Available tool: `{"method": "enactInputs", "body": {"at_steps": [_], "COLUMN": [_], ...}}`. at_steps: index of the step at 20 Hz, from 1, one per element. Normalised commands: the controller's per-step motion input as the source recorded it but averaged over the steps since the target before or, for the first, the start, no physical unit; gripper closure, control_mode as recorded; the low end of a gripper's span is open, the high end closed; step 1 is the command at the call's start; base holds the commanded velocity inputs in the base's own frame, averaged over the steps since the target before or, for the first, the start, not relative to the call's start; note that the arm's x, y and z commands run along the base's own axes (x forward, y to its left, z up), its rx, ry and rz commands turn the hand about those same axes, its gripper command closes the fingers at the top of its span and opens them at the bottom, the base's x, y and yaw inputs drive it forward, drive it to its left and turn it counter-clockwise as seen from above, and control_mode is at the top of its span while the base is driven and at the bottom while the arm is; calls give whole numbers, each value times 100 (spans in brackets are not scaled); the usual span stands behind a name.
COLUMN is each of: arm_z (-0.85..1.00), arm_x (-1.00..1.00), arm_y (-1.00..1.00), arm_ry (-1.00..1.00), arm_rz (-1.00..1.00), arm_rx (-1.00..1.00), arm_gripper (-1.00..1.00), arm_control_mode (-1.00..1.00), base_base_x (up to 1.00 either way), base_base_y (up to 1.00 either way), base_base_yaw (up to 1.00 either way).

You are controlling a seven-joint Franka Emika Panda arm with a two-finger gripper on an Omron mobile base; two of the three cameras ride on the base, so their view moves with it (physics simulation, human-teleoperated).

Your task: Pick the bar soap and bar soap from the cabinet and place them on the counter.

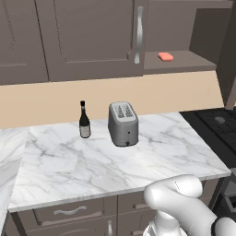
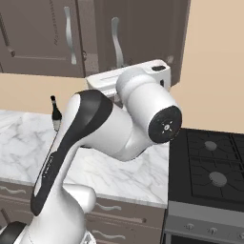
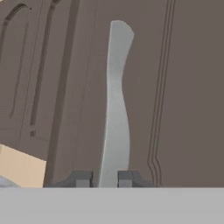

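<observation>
A salmon-pink bar soap [image 1: 165, 56] lies on the shelf of the cabinet's [image 1: 87, 37] open right-hand compartment, above the counter [image 1: 69, 170]. In the hand view my gripper [image 3: 105, 179] is at the lower end of a long curved silver door handle [image 3: 114, 109], which runs up between the two fingertips [image 3: 81, 178]. The jaws stand tight on either side of it. In the right base view my arm reaches up to the panelled cabinet door, just below its handle [image 2: 116, 40], and the arm's bulk hides the fingers.
A silver toaster [image 1: 123, 123] and a dark bottle [image 1: 84, 120] stand at the back of the marble counter. A black stove [image 2: 214, 162] adjoins the counter's right end. Drawers with wavy handles [image 1: 69, 212] sit below the worktop.
</observation>
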Motion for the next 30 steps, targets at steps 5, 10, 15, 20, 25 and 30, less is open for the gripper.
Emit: {"method": "enactInputs", "body": {"at_steps": [5, 10, 15, 20, 25, 30], "arm_z": [6, 2, 0, -2, 0, 0], "arm_x": [-22, -10, 0, 0, -2, -28], "arm_y": [-36, -28, -17, -2, 0, -1], "arm_ry": [-5, -4, -1, 0, 0, 0], "arm_rz": [5, 4, 7, 1, 0, 0], "arm_rx": [0, 0, 0, 0, 0, 0], "arm_gripper": [100, 100, 100, -100, -100, -100], "arm_control_mode": [-100, -100, -100, -100, -100, -100], "base_base_x": [0, 0, 0, 0, 0, 0], "base_base_y": [0, 0, 0, 0, 0, 0], "base_base_yaw": [0, 0, 0, 0, 0, 0]}}
